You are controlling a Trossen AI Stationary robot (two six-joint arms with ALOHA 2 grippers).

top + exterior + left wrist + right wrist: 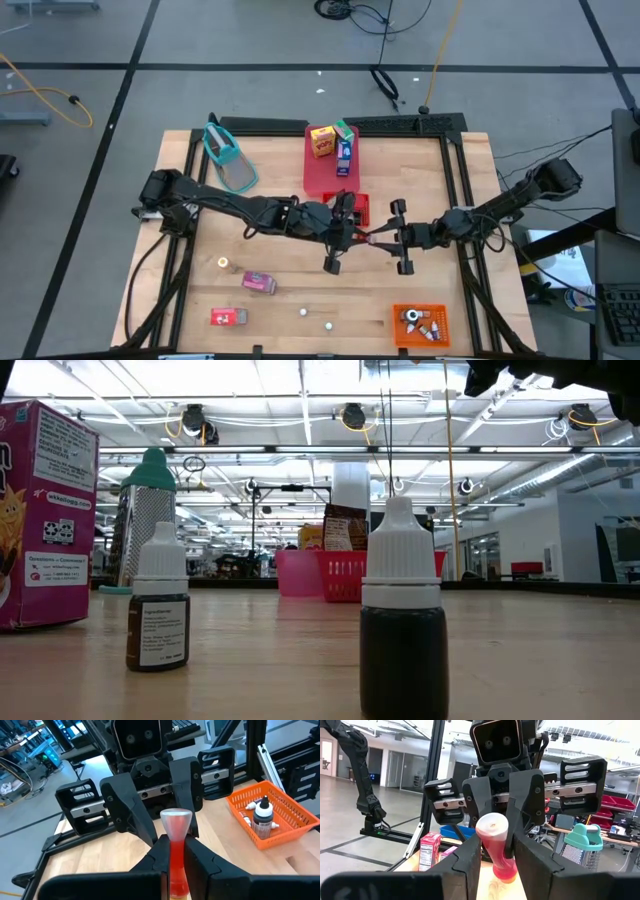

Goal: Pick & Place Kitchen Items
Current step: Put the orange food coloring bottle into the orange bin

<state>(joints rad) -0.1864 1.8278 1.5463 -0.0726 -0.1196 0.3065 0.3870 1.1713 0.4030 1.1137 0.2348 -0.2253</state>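
orange bin (420, 326): dropper bottles (422, 323) | red basket (358, 207): contents unclear

Wooden desk (280, 315), flat red tray (322, 172) near far edge, orange bin (420, 325) at near right corner.

On the pink carton (45, 515) at the low view's left edge, we can make out printed lines and small symbols, none clear enough to read. The small brown dropper bottle (158, 610) carries a white label of fine print that we cannot decipher either.
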